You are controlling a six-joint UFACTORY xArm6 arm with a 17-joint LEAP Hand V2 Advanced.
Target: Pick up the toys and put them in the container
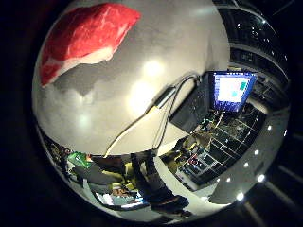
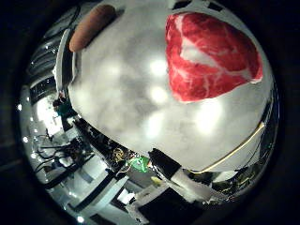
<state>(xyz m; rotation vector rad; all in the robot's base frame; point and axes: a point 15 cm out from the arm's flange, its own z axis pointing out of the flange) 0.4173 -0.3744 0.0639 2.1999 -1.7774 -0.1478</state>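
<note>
Toy steak (image 2: pixel 211 56) and toy sausage (image 2: pixel 91 27) both lie on the white table (image 2: pixel 126 93), none collected, no container in view; whether the hand is open or closed cannot be told.

little of the robot shows. in the thumb side view a part of the hand (image 2: pixel 185 180) reaches in from the rim: a black, boxy block joined to a white, angular piece with a rough, pale surface. at the opposite rim two dark, squarish patches lie on the white table. in the little finger side view another part of it shows as a dark, blocky limb, black to brownish. no screws or markings can be made out.
</note>
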